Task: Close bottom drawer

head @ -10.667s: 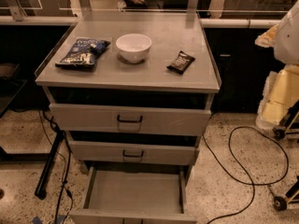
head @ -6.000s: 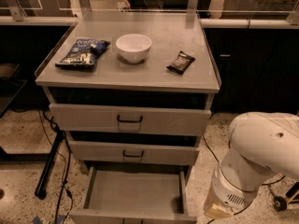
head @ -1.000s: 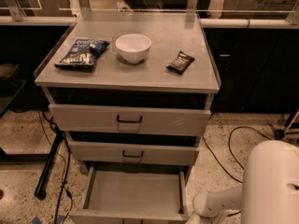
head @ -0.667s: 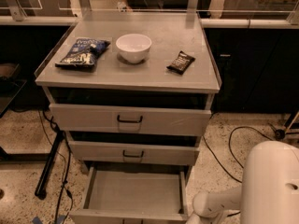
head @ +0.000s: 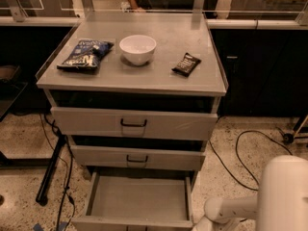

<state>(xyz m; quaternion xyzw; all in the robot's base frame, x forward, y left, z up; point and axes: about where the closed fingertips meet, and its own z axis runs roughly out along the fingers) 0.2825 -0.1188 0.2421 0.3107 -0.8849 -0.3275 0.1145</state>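
The bottom drawer (head: 138,202) of the grey cabinet (head: 134,124) is pulled out toward me. It shows as a wide, shallow, empty grey tray, and its front panel (head: 130,224) lies at the bottom edge of the view. Its handle is cut off by that edge. My white arm (head: 240,206) fills the lower right corner and reaches left, low beside the drawer's front right corner. My gripper is below the bottom edge of the view and does not show.
The middle drawer (head: 137,158) and the top drawer (head: 132,123) stand slightly open. A blue chip bag (head: 85,54), a white bowl (head: 137,48) and a dark snack bar (head: 186,64) lie on the cabinet top. Black cables (head: 240,153) run over the speckled floor. A black stand leg (head: 50,170) is at the left.
Over the earlier frames my arm came in from the right and dropped to the lower right corner. In the last second it moved a little right and down. The bottom drawer stays open.
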